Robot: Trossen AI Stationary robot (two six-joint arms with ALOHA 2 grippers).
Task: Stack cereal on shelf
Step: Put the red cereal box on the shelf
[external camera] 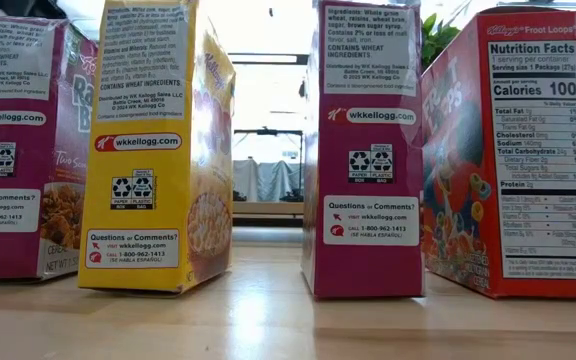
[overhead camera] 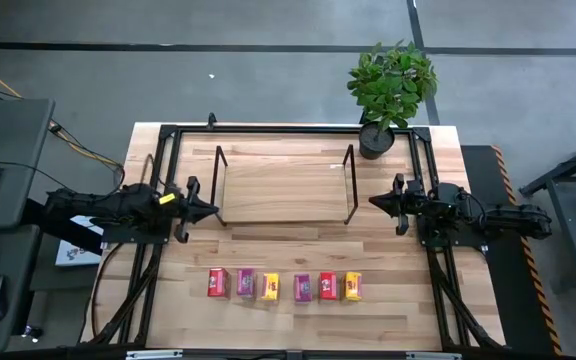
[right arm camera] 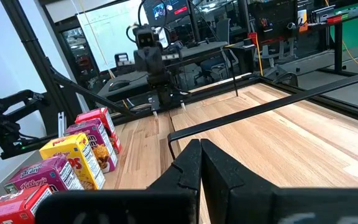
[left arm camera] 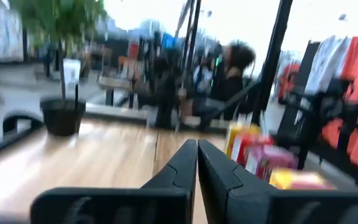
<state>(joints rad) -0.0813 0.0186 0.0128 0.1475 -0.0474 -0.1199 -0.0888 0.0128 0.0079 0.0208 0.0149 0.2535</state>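
The shelf (overhead camera: 284, 187) stands bare-boarded at the table's (overhead camera: 438, 310) middle, nothing on it, with a potted plant (overhead camera: 390, 88) at the far right corner. All 6 cereal boxes (overhead camera: 284, 286) stand in a row near the front edge, well apart from the shelf. The left gripper (overhead camera: 212, 209) and right gripper (overhead camera: 374, 201) flank the shelf's ends, each with fingers pressed together, grasping nothing.
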